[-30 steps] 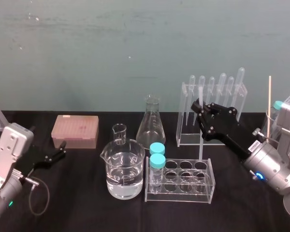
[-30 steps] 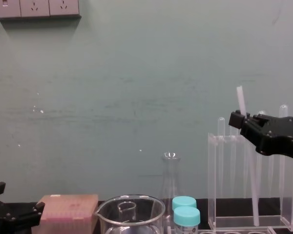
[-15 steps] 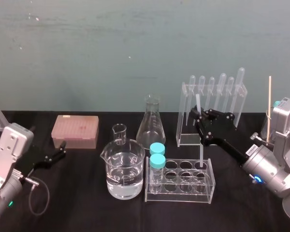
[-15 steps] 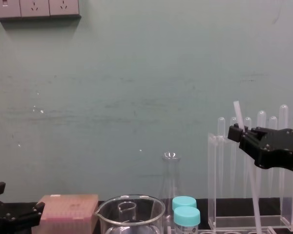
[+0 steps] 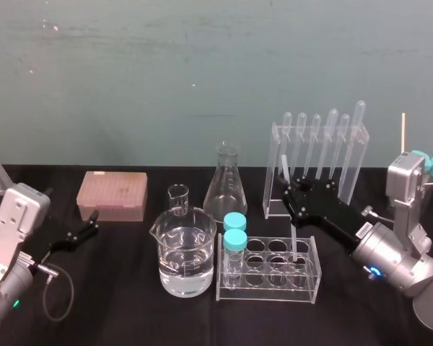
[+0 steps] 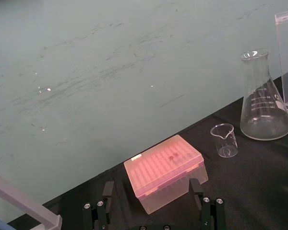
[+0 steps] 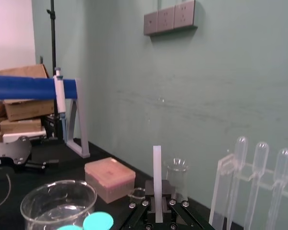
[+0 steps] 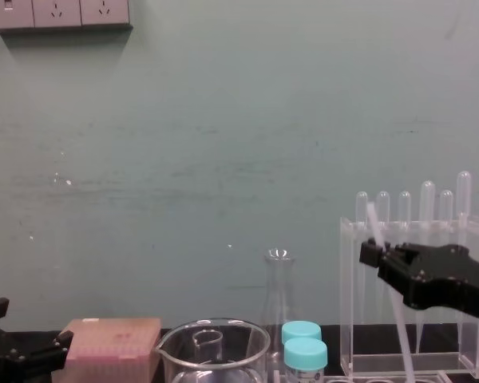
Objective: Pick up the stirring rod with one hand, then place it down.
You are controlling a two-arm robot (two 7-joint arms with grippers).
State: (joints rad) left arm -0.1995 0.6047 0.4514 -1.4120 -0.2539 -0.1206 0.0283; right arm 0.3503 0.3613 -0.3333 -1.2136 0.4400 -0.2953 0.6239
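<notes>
The stirring rod (image 5: 287,209) is a thin translucent-white stick, held nearly upright and leaning slightly. My right gripper (image 5: 291,193), black, is shut on its middle. In the chest view the rod (image 8: 372,219) sticks out above the gripper (image 8: 374,254) and runs down below it. Its lower end dips into a rear right hole of the clear tube rack (image 5: 268,287). The right wrist view shows the rod (image 7: 157,177) rising between the fingers. My left gripper (image 5: 86,229) rests parked at the left, open and holding nothing.
A water-filled beaker (image 5: 186,256), a small beaker (image 5: 177,198), a conical flask (image 5: 225,189) and a pink tip box (image 5: 112,194) stand left of the rack. Two blue-capped tubes (image 5: 234,231) sit in the rack's left holes. A pipette stand (image 5: 317,155) is behind my right gripper.
My right gripper has come down and a little leftward with the rod, so the rod's lower end now sits in the tube rack. The left arm has not moved.
</notes>
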